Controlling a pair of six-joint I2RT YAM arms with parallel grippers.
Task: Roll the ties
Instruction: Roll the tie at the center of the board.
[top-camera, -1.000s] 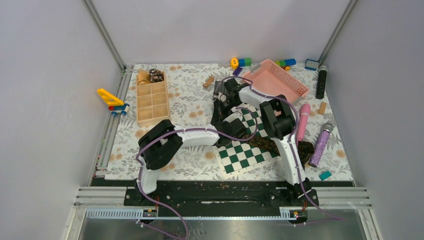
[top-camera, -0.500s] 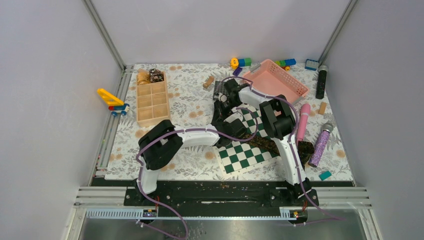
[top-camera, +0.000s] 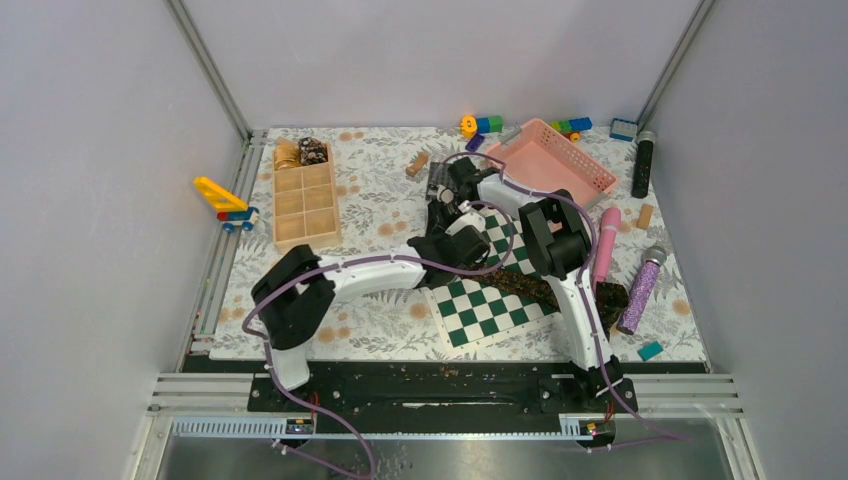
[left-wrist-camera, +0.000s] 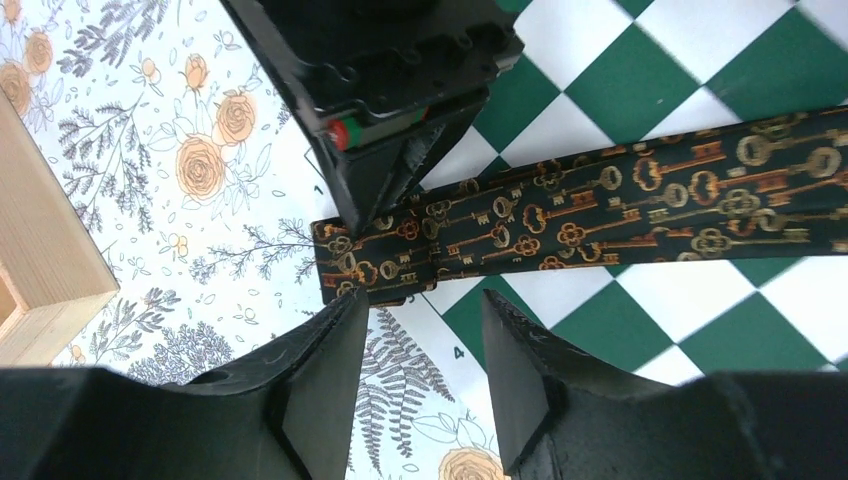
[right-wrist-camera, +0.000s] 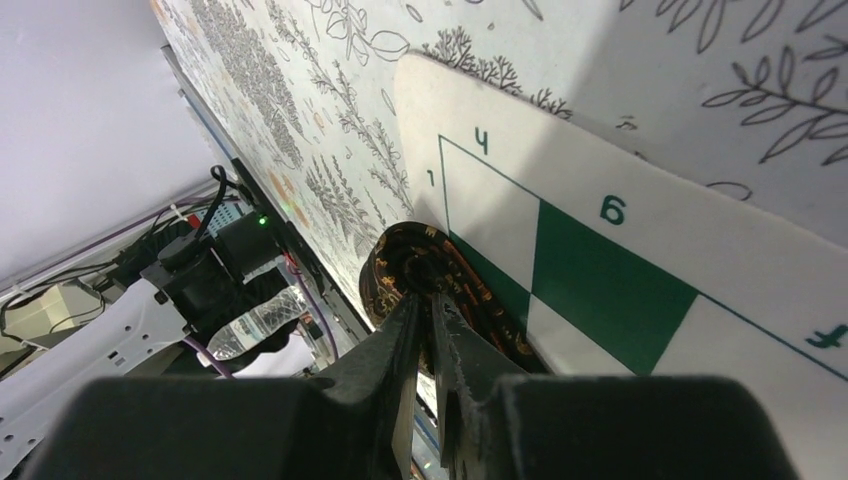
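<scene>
A dark tie (left-wrist-camera: 600, 215) patterned with gold keys lies stretched across the green-and-white chessboard (left-wrist-camera: 690, 80). Its near end has begun to curl into a small coil (right-wrist-camera: 400, 262). My right gripper (right-wrist-camera: 428, 305) is shut on that coiled end, and it shows as the black block (left-wrist-camera: 390, 150) in the left wrist view. My left gripper (left-wrist-camera: 422, 310) hovers just short of the tie's end, open, with nothing between its fingers. From above, both grippers meet at the board's far left corner, right (top-camera: 441, 212) and left (top-camera: 447, 240), and the tie (top-camera: 530, 288) runs off to the right. Two rolled ties, one golden (top-camera: 287, 153) and one dark (top-camera: 313, 151), sit in the wooden box.
The wooden compartment box (top-camera: 305, 210) stands at the left, with a yellow toy (top-camera: 225, 200) beyond it. A pink basket (top-camera: 555, 160) is at the back right. A pink stick (top-camera: 607, 245), a purple glittery microphone (top-camera: 642, 290) and a black cylinder (top-camera: 643, 165) lie along the right side.
My left gripper has opened and let go of the tie's end. Its elbow has swung out to the left. The right gripper has stayed shut on the coil.
</scene>
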